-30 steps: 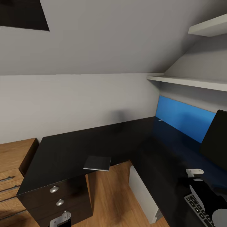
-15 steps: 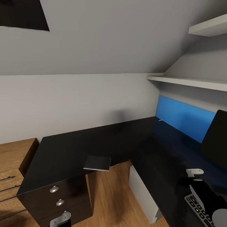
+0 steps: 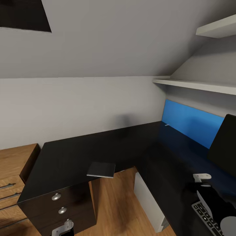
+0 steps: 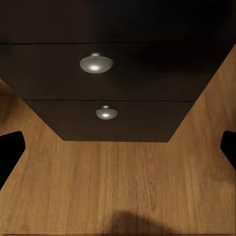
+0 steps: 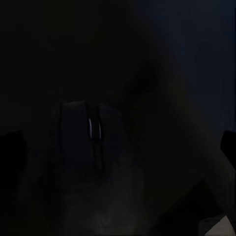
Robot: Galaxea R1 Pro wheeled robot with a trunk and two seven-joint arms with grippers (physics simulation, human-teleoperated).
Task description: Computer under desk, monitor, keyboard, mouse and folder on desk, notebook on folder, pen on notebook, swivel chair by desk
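The glossy black desk (image 3: 98, 147) runs in an L with a blue back panel (image 3: 190, 121). The dark notebook (image 3: 101, 169) lies at the desk's inner front edge. What looks like the pen (image 3: 167, 125) is a tiny pale sliver in the far corner. The monitor (image 3: 226, 147) stands at the right, with the keyboard (image 3: 205, 214) in front of it. My right gripper (image 5: 118, 147) is open low over the desk, and the black mouse (image 5: 91, 132) lies just ahead between its fingers. The pale computer (image 3: 147, 200) stands under the desk. My left gripper (image 4: 118, 147) is open above the floor. Folder and swivel chair are out of view.
Dark drawers with silver knobs (image 4: 96, 63) sit under the desk's left wing, facing my left gripper. A light oak chest (image 3: 13, 164) stands further left. White shelves (image 3: 196, 86) hang above the blue panel under a sloped ceiling. Wooden floor (image 3: 111, 203) lies between drawers and computer.
My right wrist has shifted slightly further over the desk. Everything else is as before.
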